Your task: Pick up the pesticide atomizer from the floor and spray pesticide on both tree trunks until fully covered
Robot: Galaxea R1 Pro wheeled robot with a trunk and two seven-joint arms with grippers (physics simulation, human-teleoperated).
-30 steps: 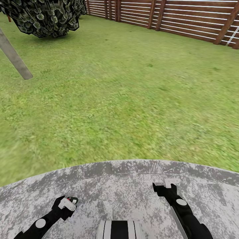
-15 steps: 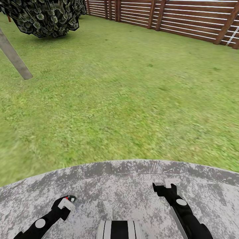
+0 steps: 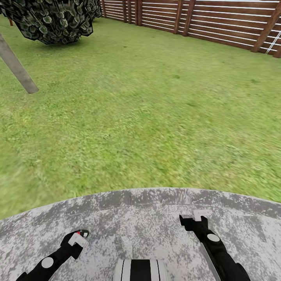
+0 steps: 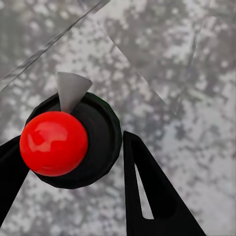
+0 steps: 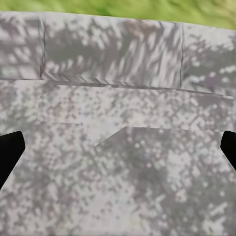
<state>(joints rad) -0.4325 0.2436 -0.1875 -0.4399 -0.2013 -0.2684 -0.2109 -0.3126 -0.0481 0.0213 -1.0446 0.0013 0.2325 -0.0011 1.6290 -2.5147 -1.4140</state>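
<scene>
The pesticide atomizer (image 4: 98, 147) is a black body with a red ball top (image 4: 54, 142) and a grey nozzle (image 4: 71, 88). It stands on the grey stone paving, and in the head view just its top (image 3: 83, 233) peeks out. My left gripper (image 3: 78, 238) (image 4: 69, 147) is shut on it, a black finger pressed to each side. My right gripper (image 3: 196, 216) (image 5: 118, 152) hangs open over bare stone. One grey tree trunk (image 3: 16, 66) leans in at the far left on the lawn, with a dark leafy crown (image 3: 50, 19) behind it.
I stand on a round grey stone patio (image 3: 156, 218) at the edge of a green lawn (image 3: 148, 109). A brown slat fence (image 3: 203, 19) closes the far side. The robot's trunk (image 3: 139, 270) shows at the bottom centre.
A second ago the left gripper sat in almost the same spot around the atomizer; it has barely moved since, the top still peeking out in the head view. The right arm has not moved.
</scene>
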